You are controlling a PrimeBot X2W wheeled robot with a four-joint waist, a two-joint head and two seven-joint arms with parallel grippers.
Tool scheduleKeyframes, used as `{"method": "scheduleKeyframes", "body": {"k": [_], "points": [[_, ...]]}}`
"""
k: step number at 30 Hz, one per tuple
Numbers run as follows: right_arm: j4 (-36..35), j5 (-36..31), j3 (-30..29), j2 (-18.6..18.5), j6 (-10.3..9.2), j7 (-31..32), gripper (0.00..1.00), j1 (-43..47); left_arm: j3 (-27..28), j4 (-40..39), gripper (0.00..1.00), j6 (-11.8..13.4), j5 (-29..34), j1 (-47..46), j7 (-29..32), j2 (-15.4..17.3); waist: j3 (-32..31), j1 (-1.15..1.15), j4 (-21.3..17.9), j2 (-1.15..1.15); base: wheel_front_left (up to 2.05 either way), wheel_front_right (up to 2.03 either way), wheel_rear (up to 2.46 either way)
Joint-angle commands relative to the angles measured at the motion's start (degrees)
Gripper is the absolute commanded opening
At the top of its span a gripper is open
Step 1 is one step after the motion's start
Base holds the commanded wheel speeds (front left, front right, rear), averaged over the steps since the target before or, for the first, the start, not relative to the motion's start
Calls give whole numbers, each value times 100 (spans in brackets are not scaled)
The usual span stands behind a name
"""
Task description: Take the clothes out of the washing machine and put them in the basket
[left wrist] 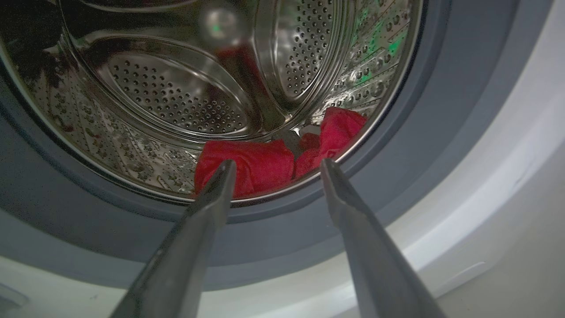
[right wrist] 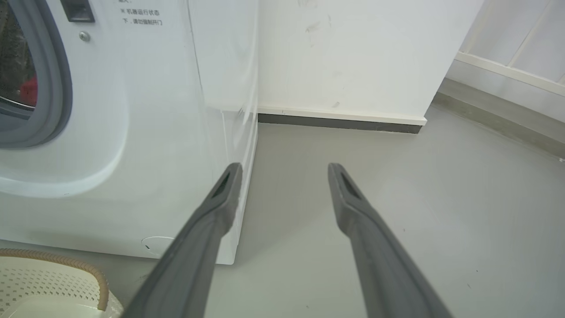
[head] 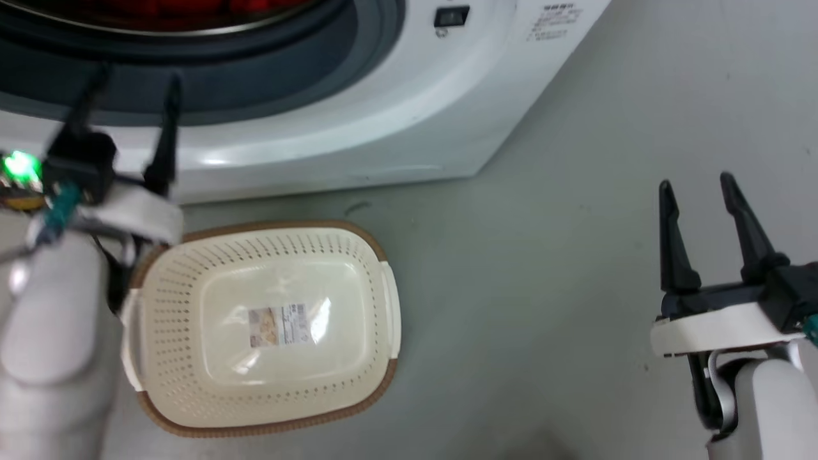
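Where the drum [left wrist: 176,88] curves down to its front lip, the clothes [left wrist: 251,165] lie in a red heap inside the washing machine [head: 383,128]. The left gripper [left wrist: 274,162] hangs before the grey door ring [left wrist: 397,176], jaws spread wide. The basket [head: 172,306] sits on the floor [head: 543,287] just before the machine; the right gripper [head: 696,181], well aside, gapes too.

Red clothes [left wrist: 260,165]; brown-rimmed, cream, perforated basket [head: 172,300]

washing machine [right wrist: 154,110] front carries two lines of small Chinese print [right wrist: 141,17], roughly "机器运行状态下,请勿开门", blurred in head view; sticker [head: 278,324] in basket [head: 172,306] bottom has print too small to read
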Motion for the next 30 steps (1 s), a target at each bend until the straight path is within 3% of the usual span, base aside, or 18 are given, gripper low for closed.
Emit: {"method": "scheduleKeyframes", "body": {"k": [1,7,15,23,30], "points": [[-48,36,1,10,-4,-13,100,-137,-60,255,100,-30,1,-354,7,172,587,-1,-322,0,0,0,0],[-104,99,181,14,-4,-12,100,-336,-686,1352,100,-78,-255,-2409,826,744,1117,-1,-487,0,0,0,0],[-254,307,641,7,-5,-12,100,-548,-2188,2173,100,-82,-961,-4736,2551,1263,1683,-1,-677,0,0,0,0],[-312,559,1047,10,-5,-12,100,-554,-3664,2586,100,-76,-2215,-6208,4594,1970,2052,-1,-1051,0,0,0,0],[-409,466,1384,10,-5,-12,100,-536,-4471,2467,100,-78,-3072,-6889,5836,2661,2329,-1,-1399,0,0,0,0]]}}
